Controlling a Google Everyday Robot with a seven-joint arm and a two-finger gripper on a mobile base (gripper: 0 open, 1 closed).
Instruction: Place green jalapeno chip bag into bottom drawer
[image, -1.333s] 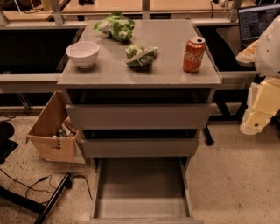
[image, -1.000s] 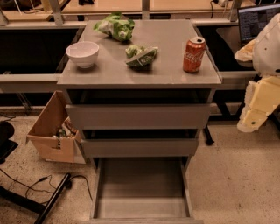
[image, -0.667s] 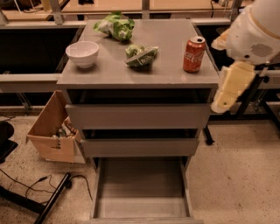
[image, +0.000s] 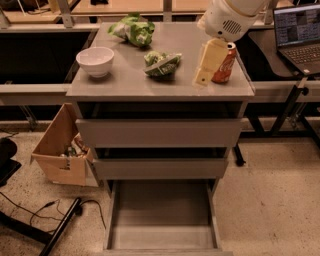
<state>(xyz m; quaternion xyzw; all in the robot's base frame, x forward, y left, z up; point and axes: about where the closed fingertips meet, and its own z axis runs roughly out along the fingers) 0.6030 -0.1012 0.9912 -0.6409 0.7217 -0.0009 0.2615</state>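
Observation:
The green jalapeno chip bag (image: 161, 63) is a small dark-green foil bag lying in the middle of the grey cabinet top (image: 125, 82). My gripper (image: 208, 64) hangs from the white arm (image: 229, 16) well above the top's right part. It is to the right of the bag, apart from it, and in front of a red soda can (image: 226, 66). The bottom drawer (image: 162, 239) is pulled out at floor level, and its grey floor is bare.
A white bowl (image: 95, 60) stands at the top's left and a larger pale green-and-white bag (image: 132, 29) lies at the back. Two upper drawers (image: 159, 132) are slightly ajar. A cardboard box (image: 62, 150) and cables are on the floor to the left. A laptop (image: 299, 30) is at the right.
The arm has swung in from the right edge and moved left, so the gripper is now over the cabinet top beside the soda can. The bag and drawers have not moved.

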